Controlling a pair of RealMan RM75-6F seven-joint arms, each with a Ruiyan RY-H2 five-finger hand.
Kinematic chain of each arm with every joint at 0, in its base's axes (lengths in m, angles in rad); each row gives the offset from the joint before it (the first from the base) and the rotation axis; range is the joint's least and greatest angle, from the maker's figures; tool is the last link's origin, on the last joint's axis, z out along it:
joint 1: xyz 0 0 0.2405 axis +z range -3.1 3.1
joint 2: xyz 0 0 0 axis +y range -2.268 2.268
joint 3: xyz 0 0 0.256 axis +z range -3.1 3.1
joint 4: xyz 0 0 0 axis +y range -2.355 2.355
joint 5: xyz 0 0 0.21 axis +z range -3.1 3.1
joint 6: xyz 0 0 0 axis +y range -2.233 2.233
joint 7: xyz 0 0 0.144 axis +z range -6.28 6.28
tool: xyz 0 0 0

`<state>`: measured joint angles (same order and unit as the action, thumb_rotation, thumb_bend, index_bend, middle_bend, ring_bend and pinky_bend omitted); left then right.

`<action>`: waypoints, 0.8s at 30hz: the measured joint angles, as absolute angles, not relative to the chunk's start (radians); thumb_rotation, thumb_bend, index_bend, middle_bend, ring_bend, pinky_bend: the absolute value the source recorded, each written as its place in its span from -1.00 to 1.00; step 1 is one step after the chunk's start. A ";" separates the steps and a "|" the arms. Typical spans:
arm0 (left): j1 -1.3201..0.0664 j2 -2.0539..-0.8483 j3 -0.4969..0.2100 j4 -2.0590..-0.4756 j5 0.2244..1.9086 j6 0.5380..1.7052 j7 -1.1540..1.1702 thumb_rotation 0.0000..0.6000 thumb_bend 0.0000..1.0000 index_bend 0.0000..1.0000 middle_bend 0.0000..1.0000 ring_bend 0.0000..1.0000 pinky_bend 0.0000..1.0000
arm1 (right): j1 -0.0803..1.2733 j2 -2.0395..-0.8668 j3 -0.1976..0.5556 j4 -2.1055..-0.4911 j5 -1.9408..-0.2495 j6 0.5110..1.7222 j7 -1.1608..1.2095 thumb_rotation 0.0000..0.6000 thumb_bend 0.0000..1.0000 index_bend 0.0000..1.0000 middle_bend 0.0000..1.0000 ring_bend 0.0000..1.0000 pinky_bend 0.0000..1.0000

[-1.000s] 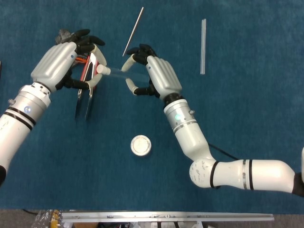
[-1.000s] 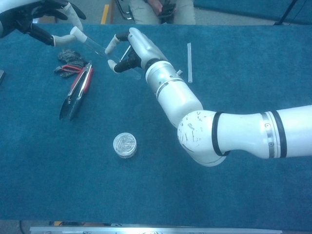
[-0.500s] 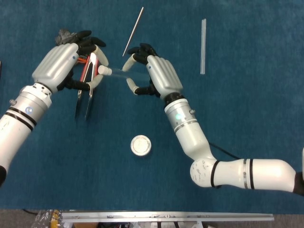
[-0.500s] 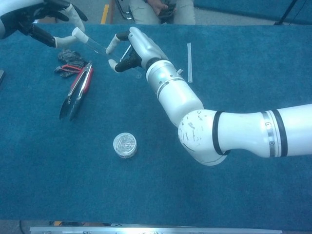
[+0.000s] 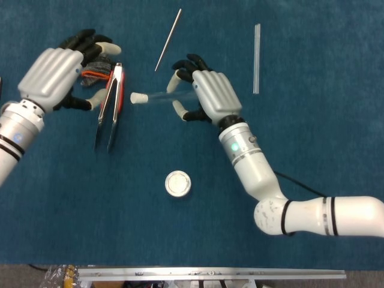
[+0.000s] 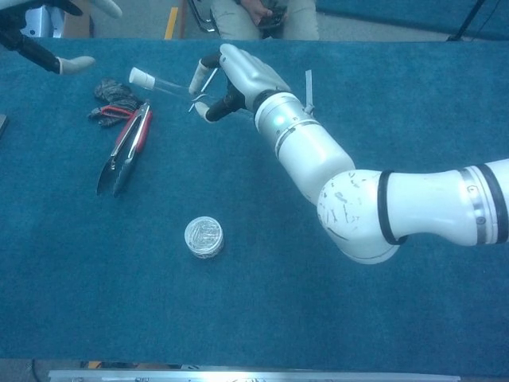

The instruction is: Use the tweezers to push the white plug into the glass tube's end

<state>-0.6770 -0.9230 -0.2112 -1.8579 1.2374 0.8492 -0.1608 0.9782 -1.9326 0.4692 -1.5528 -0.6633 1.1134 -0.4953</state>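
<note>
Right hand: the white robot right hand (image 5: 213, 96) gripped the clear glass tube (image 5: 171, 95) between thumb and fingers at the tube's right end, holding it roughly level above the blue table cloth (image 5: 312, 138).
Glass tube: in the chest view the tube (image 6: 171, 86) ran leftward from the right hand's fingers (image 6: 199, 78), raised off the cloth.
White plug: the short white cylindrical plug (image 5: 138, 98) sat at the tube's free left end, partly sticking out; in the chest view it (image 6: 141, 78) showed as a white cap on the tip.
Left hand: the left hand (image 5: 55, 77) was held apart from the plug, fingers spread and grasping nothing, above the left part of the cloth; the chest view caught only its fingertips (image 6: 75, 64) at the top left edge.
Tweezers: the long steel tweezers with red grips (image 5: 109, 108) lay flat on the cloth between the left hand and the plug, tips toward the near edge, touched by neither hand.
Dark bundle: a small dark grey and red object (image 6: 111, 99) lay just beside the tweezers' far end.
Round tin: a small round white-lidded container (image 5: 178, 183) stood on the cloth nearer the robot.
Metal rod: a thin grey rod (image 5: 168, 39) lay at a slant beyond the right hand.
Second tube: a straight clear tube (image 5: 257, 58) lay to the far right, well apart.
</note>
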 measured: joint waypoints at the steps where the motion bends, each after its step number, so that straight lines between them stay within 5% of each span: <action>1: -0.672 -0.923 -0.206 -1.848 1.257 0.863 -0.145 1.00 -0.29 -0.62 -0.74 -1.00 -0.83 | 0.977 -1.918 0.458 -1.562 -0.654 1.113 -0.518 1.00 -0.13 0.26 -0.50 -0.84 -0.48; 12: -0.605 -0.929 -0.163 -1.764 1.406 1.028 -0.073 1.00 -0.29 -0.62 -0.74 -1.00 -0.83 | 0.967 -1.824 0.355 -1.612 -0.574 1.112 -0.646 1.00 -0.13 0.26 -0.50 -0.84 -0.48; 24: -0.532 -0.935 -0.143 -1.676 1.479 1.169 -0.071 1.00 -0.29 -0.62 -0.74 -1.00 -0.84 | 0.978 -1.916 0.273 -1.496 -0.574 1.107 -0.686 1.00 -0.13 0.26 -0.50 -0.84 -0.48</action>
<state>-0.5315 -0.9351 -0.1429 -1.6761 1.4794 1.1688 -0.0713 0.9781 -1.9159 0.2727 -1.4958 -0.5740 1.1069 -0.6865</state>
